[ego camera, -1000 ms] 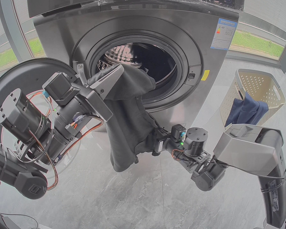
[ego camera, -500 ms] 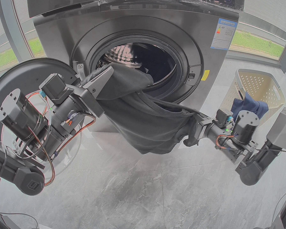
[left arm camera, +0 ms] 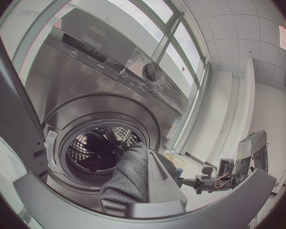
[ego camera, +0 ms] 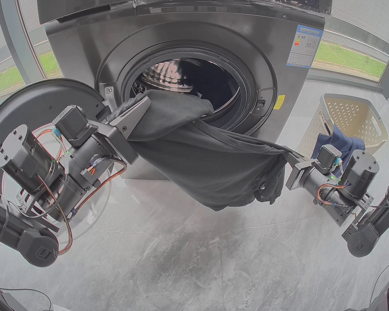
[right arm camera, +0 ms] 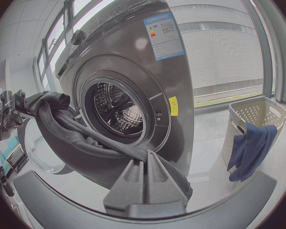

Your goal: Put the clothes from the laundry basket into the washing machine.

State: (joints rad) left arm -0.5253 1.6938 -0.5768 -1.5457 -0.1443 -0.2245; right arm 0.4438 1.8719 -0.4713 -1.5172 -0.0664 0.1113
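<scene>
I have the dark garment (ego camera: 203,160) stretched across the mouth of the washing machine (ego camera: 181,31), outside the drum. My left gripper (ego camera: 138,109) is clamped on one end and my right gripper (ego camera: 289,155) is pinched tight on the other. The slack middle sags below the opening (my main worry), so if I push it forward like this it may catch on the rim or fall outside.

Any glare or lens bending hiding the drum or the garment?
Head view: window daylight, bright glints on the drum wall, its depth dark; the dark garment stands out against the pale floor. Left wrist view: heavy fisheye curve, black corners. Right wrist view: same curve, drum unevenly lit.
</scene>
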